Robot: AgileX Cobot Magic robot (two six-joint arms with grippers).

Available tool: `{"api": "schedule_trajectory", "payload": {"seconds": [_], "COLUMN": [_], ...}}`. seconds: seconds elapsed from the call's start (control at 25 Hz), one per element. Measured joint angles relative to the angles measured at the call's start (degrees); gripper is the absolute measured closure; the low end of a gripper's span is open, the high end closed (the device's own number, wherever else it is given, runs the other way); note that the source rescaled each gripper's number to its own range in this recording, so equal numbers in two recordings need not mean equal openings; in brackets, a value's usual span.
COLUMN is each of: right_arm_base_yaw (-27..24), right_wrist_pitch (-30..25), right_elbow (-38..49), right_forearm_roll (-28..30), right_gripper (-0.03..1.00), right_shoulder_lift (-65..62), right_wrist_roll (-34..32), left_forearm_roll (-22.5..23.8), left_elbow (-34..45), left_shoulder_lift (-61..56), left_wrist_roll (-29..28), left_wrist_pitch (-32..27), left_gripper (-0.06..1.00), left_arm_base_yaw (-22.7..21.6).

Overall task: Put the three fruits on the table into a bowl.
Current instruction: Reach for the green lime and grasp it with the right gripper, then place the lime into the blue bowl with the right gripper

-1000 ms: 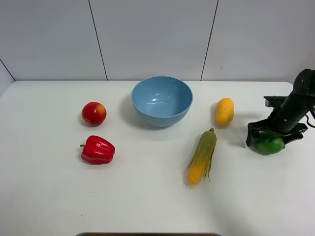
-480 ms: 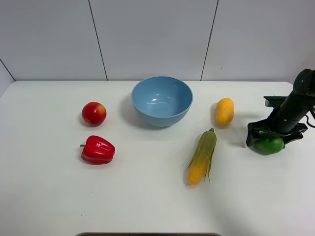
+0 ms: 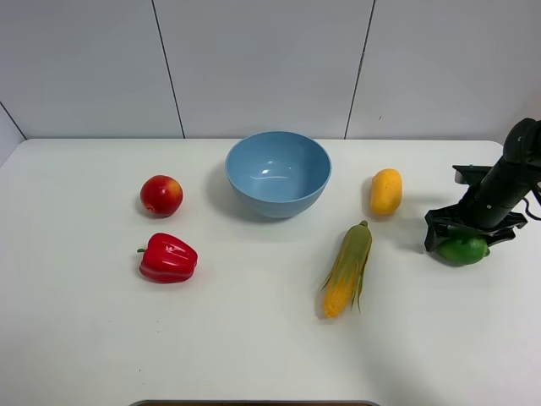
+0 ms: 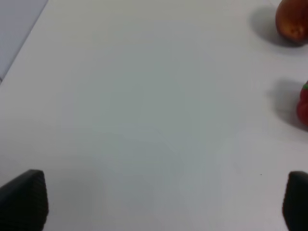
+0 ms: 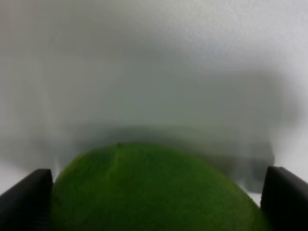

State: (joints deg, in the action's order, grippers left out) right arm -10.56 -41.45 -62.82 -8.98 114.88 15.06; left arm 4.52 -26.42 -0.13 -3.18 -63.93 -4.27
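- the lime (image 3: 463, 250) sits near the right edge of the table (image 3: 254, 338), well right of the bowl (image 3: 278, 200).
- the right gripper (image 5: 156, 202) has its jaws pressed on both flanks of the lime; lift straight up, then carry it left above the mango (image 3: 385, 191).
- the left gripper (image 4: 159, 202) gapes wide, holding nothing.

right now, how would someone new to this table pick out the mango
On the white table, find the light-blue bowl; in the high view, the mango lies just to its right. Unlike the husked corn cob nearby, it is a smooth yellow-orange oval.
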Motion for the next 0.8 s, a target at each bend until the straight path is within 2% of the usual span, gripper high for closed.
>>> {"api": "schedule_trajectory", "payload": {"seconds": [0.08, 0.16, 0.2, 0.8], "right_arm_base_yaw": [0.0, 0.0, 0.0, 0.0], "right_wrist_pitch": [0.0, 0.0, -0.02, -0.19], "right_elbow": [0.0, 0.0, 0.0, 0.0], "right_forearm_roll": [-0.02, -0.15, -0.3, -1.7], "right_gripper": [0.44, 0.55, 0.57, 0.57], "right_shoulder_lift": [0.0, 0.0, 0.0, 0.0], "right_wrist_roll": [0.0, 0.0, 0.0, -0.16], "left_forearm_roll": [0.0, 0.0, 0.0, 0.0], "left_elbow": [0.0, 0.0, 0.0, 0.0], "left_shoulder_lift": [0.0, 0.0, 0.0, 0.0], "left_wrist_roll": [0.0, 0.0, 0.0, 0.0], "left_wrist_pitch": [0.0, 0.0, 0.0, 0.0], "left_gripper": [-0.06, -0.06, -0.06, -0.06], "left_arm_base_yaw": [0.0, 0.0, 0.0, 0.0]}}
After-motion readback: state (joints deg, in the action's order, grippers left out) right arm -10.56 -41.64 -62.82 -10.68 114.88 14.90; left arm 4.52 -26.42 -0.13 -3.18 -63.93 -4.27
